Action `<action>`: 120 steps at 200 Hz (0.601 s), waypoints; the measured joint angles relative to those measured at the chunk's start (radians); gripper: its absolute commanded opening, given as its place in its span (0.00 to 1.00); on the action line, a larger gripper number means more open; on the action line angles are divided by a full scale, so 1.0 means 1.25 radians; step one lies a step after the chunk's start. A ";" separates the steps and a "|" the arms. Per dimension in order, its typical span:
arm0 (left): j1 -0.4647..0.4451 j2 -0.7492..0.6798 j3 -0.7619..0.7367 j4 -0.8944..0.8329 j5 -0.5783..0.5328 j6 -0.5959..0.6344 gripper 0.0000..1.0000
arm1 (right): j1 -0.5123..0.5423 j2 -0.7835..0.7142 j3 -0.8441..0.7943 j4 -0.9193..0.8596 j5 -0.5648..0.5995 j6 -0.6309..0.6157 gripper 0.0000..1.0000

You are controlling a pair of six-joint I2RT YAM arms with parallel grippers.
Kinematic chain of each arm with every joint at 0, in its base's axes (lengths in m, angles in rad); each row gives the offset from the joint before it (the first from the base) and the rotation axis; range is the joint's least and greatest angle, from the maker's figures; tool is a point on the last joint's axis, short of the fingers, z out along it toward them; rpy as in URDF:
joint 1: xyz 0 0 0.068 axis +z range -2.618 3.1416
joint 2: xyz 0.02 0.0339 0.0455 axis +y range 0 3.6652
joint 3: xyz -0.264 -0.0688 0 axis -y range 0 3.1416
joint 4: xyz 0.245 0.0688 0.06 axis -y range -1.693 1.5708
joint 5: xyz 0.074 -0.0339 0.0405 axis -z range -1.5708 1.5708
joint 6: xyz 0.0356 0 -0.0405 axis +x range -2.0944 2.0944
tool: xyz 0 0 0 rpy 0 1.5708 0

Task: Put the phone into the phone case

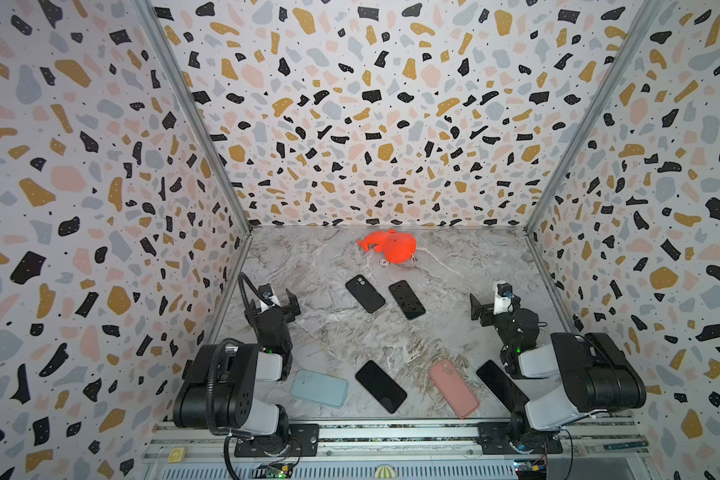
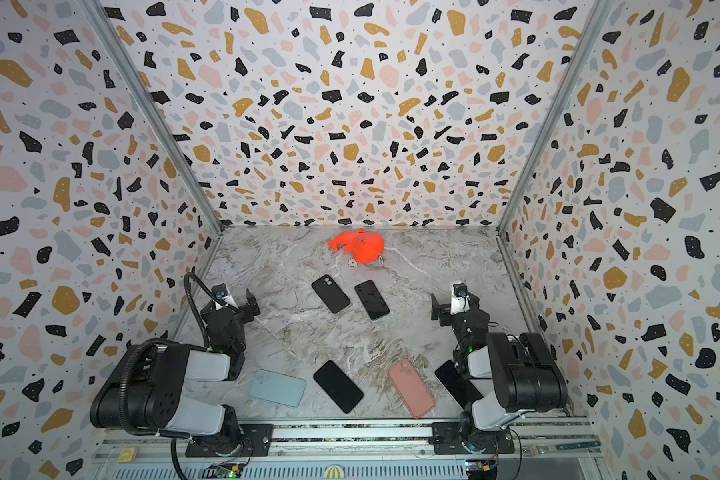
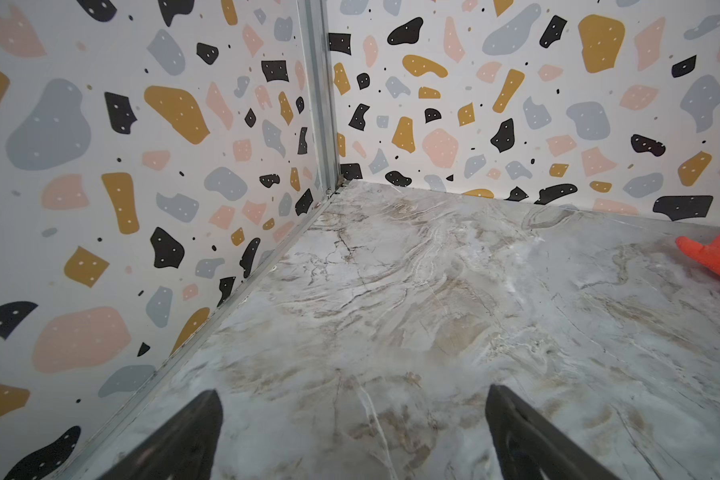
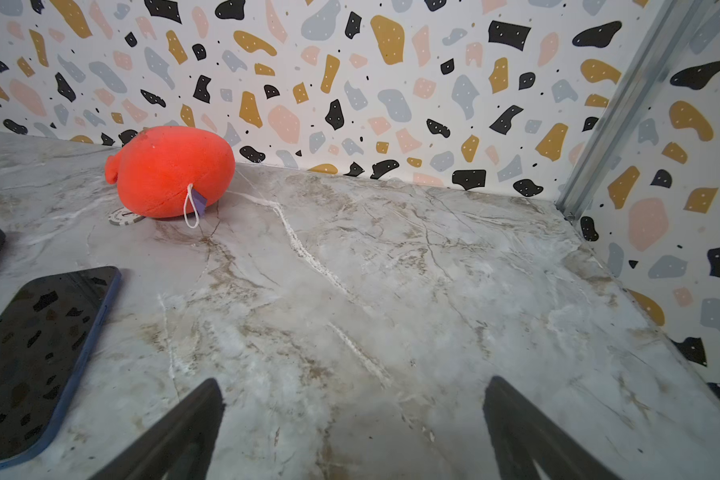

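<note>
Right at the front edge of the counter (image 1: 341, 332), a row is laid out: blue case (image 1: 319, 388), front phone (image 1: 380, 386), pink case (image 1: 453, 387), and a right phone (image 1: 499, 384) half hidden under the right arm. Phones and cases alternate, each near a likely partner but apart, nothing fitted yet. Further back, the black case (image 1: 365, 293) and back phone (image 1: 407, 299) lie parallel, just beside each other, not touching, probably another pairing. The phones look screen up, long axes running diagonally from far left to near right, and which end is the top I can't tell. The black and pink cases point their camera cut-outs toward the back, while the blue case alone lies nearly along the front edge. The left gripper (image 1: 294, 305) and right gripper (image 1: 478, 308) sit pulled back at the sides, jaws spread wide, holding nothing. A red plush (image 1: 391, 246) rests by the back edge, out of the way. I'd say the job hasn't started.
</note>
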 measured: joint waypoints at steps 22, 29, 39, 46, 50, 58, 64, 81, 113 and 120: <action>0.000 0.000 0.000 0.000 0.000 0.000 1.00 | -0.002 0.000 0.000 0.001 -0.006 0.000 0.99; 0.000 0.000 0.000 0.000 0.000 0.000 1.00 | -0.002 0.000 0.000 0.001 -0.007 0.000 0.99; 0.000 0.000 0.000 0.000 0.000 0.000 1.00 | -0.002 0.000 0.000 0.003 -0.008 0.000 0.99; 0.000 0.000 0.000 0.000 0.000 0.000 1.00 | -0.002 0.000 0.000 0.003 -0.008 0.000 0.99; 0.000 0.000 0.000 0.000 0.000 0.000 1.00 | -0.002 0.000 0.000 0.004 -0.008 0.000 0.99; 0.000 0.000 0.000 0.000 0.000 0.000 1.00 | -0.002 0.000 -0.001 0.005 -0.008 0.000 0.99; 0.000 0.000 0.000 0.000 0.000 0.000 1.00 | -0.002 0.000 -0.002 0.006 -0.008 0.000 0.99; 0.000 0.000 0.000 0.000 0.000 0.000 1.00 | -0.002 0.000 -0.003 0.008 -0.008 0.000 0.99; 0.000 0.000 0.000 0.000 0.000 0.000 1.00 | -0.002 0.000 -0.003 0.009 -0.008 0.000 0.99; 0.000 0.000 0.000 0.000 0.000 0.000 1.00 | -0.002 0.000 -0.003 0.009 -0.008 0.000 0.99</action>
